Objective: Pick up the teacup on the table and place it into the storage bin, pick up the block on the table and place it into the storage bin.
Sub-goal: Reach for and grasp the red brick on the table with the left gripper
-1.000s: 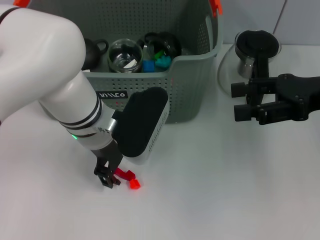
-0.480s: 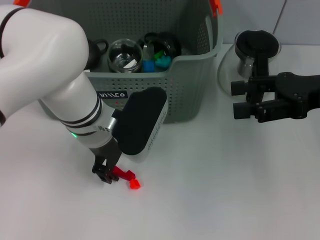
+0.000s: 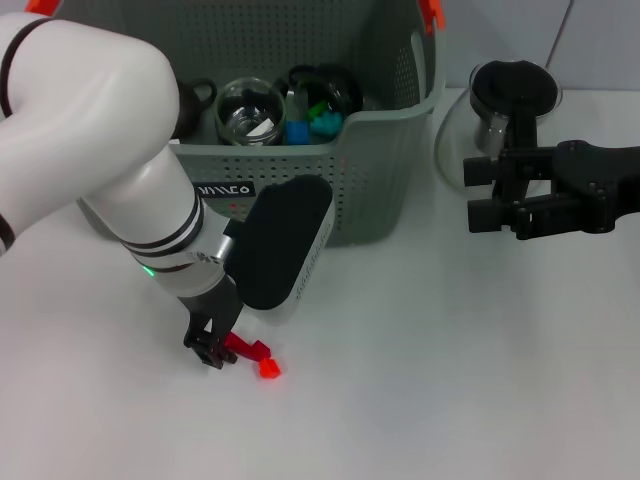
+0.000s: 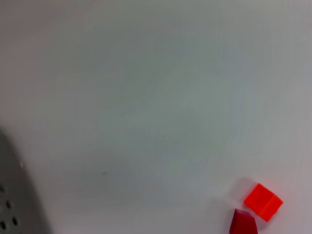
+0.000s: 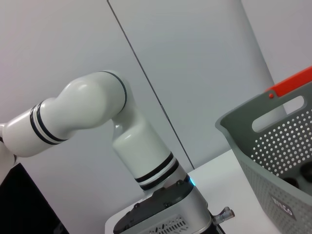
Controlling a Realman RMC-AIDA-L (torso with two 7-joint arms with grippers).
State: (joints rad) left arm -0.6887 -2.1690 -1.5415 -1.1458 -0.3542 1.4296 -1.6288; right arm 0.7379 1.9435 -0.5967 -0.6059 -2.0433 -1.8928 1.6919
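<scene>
Red and small, the block [image 3: 247, 349] lies on the table [image 3: 450, 400] at my left gripper [image 3: 212, 353], whose fingers are still partly open at its end; an orange block [image 3: 268, 369] sits just beside. Light, rigid, probably slick: grip the flat sides. Behind stands the storage bin [image 3: 370, 170], its high rim needing a clear lift. My right gripper [image 3: 490, 200] hovers open, well apart.
</scene>
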